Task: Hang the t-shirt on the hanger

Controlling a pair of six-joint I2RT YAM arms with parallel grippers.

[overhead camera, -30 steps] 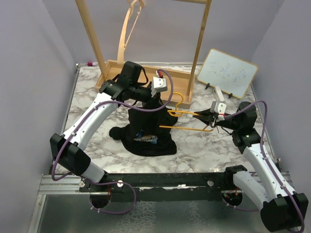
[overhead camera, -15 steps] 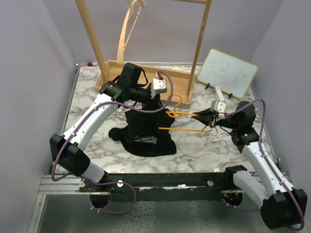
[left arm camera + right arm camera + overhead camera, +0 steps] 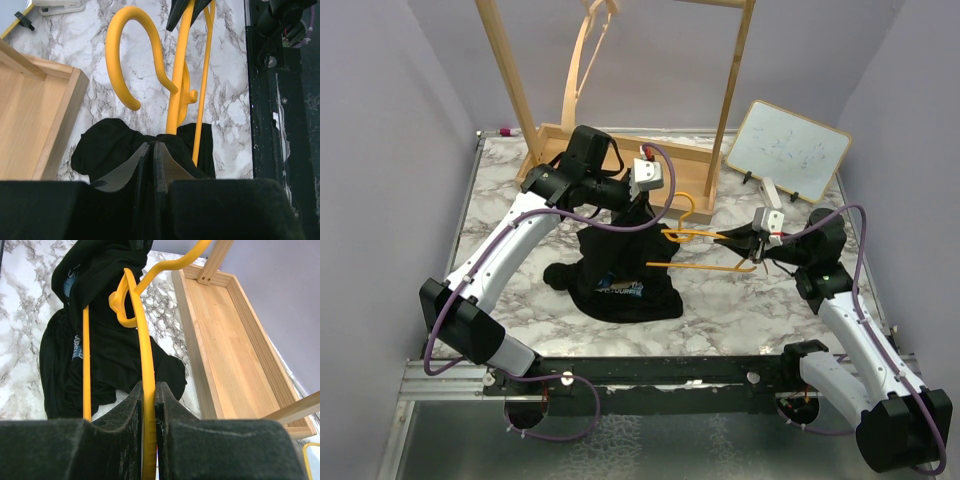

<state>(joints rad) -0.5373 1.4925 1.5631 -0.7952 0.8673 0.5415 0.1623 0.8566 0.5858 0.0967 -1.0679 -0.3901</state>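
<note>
The black t-shirt (image 3: 620, 275) hangs in a bunch from my left gripper (image 3: 638, 207), its lower part with the blue print resting on the marble table. My left gripper (image 3: 151, 147) is shut on a fold of the t-shirt (image 3: 110, 145) at its top. The yellow-orange hanger (image 3: 700, 233) lies level above the table, its hook end against the cloth and one arm running into the t-shirt (image 3: 105, 340). My right gripper (image 3: 735, 240) is shut on the upper arm of the hanger (image 3: 142, 350). In the left wrist view the hanger's hook (image 3: 117, 50) curls just beyond the cloth.
A wooden rack with a tray base (image 3: 620, 150) stands at the back, and a pale wooden hanger (image 3: 582, 60) hangs on it. A small whiteboard (image 3: 788, 150) leans at the back right. A small marker (image 3: 506, 130) lies at the back left corner.
The right gripper has barely moved, with the hanger in it. The left gripper has stayed almost in place, with the cloth in it.
</note>
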